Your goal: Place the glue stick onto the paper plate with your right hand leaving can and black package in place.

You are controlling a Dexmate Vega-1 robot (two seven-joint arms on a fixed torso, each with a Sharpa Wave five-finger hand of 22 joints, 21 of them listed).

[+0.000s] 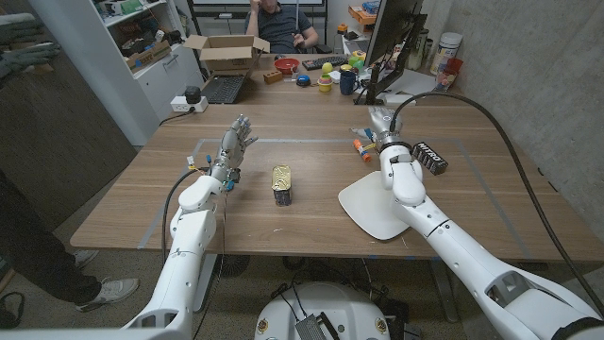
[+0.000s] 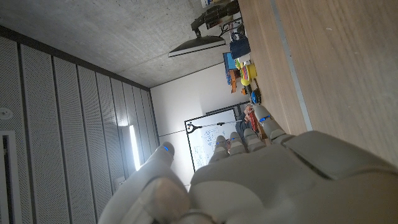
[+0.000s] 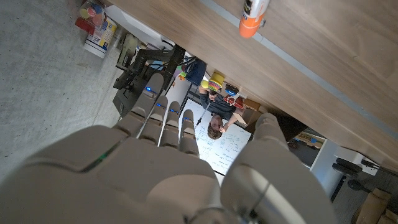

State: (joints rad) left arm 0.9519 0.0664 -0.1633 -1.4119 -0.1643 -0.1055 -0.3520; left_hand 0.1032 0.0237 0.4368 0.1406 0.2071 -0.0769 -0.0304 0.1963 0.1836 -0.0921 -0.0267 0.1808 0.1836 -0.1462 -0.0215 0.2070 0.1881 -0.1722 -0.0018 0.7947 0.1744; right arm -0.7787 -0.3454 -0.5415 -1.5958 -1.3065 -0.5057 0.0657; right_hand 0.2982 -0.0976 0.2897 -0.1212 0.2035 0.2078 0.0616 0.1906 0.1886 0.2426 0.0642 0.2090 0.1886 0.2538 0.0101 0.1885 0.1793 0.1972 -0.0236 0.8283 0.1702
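Right now, in the head view, I see the glue stick [image 1: 361, 149] lying on the wooden table [image 1: 283, 222] right of centre in the frame, with its orange cap toward the lower right. My right hand [image 1: 381, 126] sits just above and to the right of it in the picture, near it; I cannot tell whether the fingers touch it, and from this angle I cannot tell how wide they stand. In the right wrist view the fingers [image 3: 163, 112] reach out fairly straight and side by side, with the thumb set apart and nothing between them, and the glue stick [image 3: 254, 14] shows at the upper edge of that frame, clear of the fingers. The paper plate [image 1: 376, 206] lies in the lower right part of the head view, partly under my right forearm and apart from the glue stick. The black package [image 1: 429, 157] lies right of the right hand, near the plate's upper right. The can [image 1: 282, 183] stands upright near the middle of the frame. My left hand [image 1: 235, 144] is in the left-centre, fingers spread and reaching toward the top of the picture, holding nothing. A person [image 1: 279, 24] sits behind the table at the top of the frame.
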